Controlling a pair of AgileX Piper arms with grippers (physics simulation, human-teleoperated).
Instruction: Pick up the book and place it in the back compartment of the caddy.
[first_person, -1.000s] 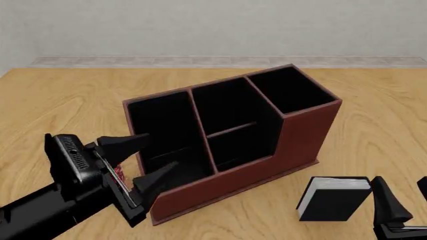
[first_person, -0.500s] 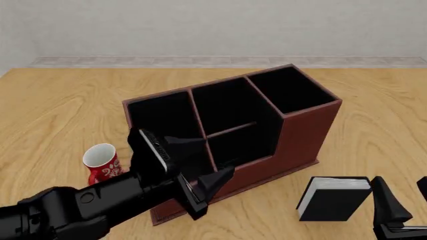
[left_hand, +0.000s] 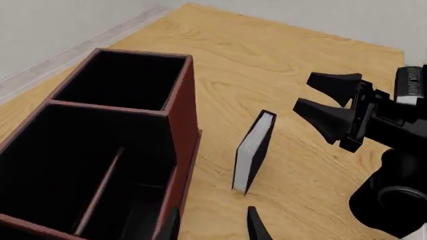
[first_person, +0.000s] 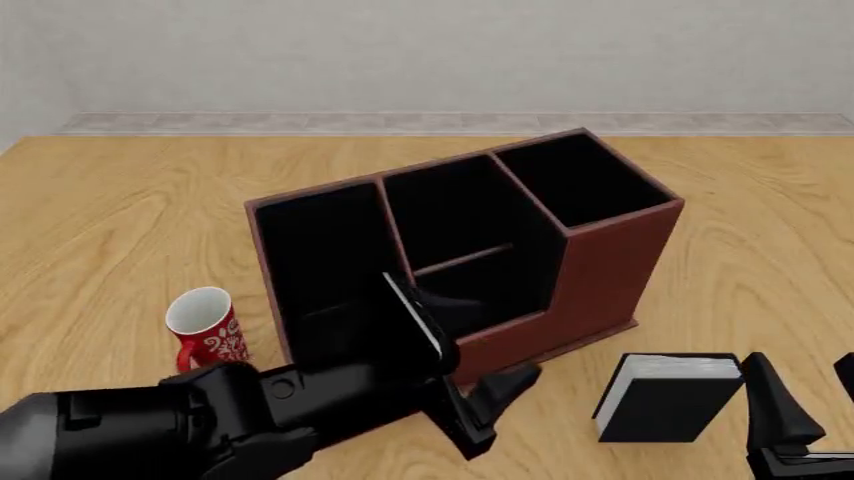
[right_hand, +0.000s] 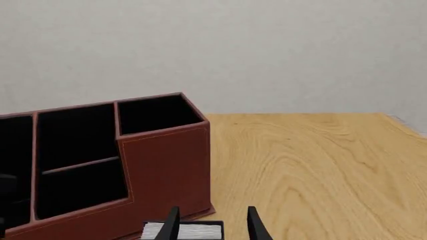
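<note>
The black book (first_person: 665, 398) with white page edges stands upright on the table, in front of the caddy's right end; it also shows in the left wrist view (left_hand: 253, 151). The reddish-brown caddy (first_person: 607, 265) stands mid-table. Its back compartment (first_person: 491, 288) is the small black pocket behind the cut-down wall. My left gripper (first_person: 502, 396) is open and empty, low in front of the caddy, left of the book and apart from it. My right gripper (first_person: 809, 400) is open and empty, just right of the book, whose top edge shows between its fingertips (right_hand: 172, 223).
A red mug (first_person: 203, 326) with a white inside stands left of the caddy. My left arm (first_person: 240, 420) lies across the caddy's front left corner. The wall (first_person: 427, 60) bounds the table's far side.
My left arm has swung right across the caddy's front, from beside the mug toward the book, uncovering the mug. The book and the right gripper have not moved.
</note>
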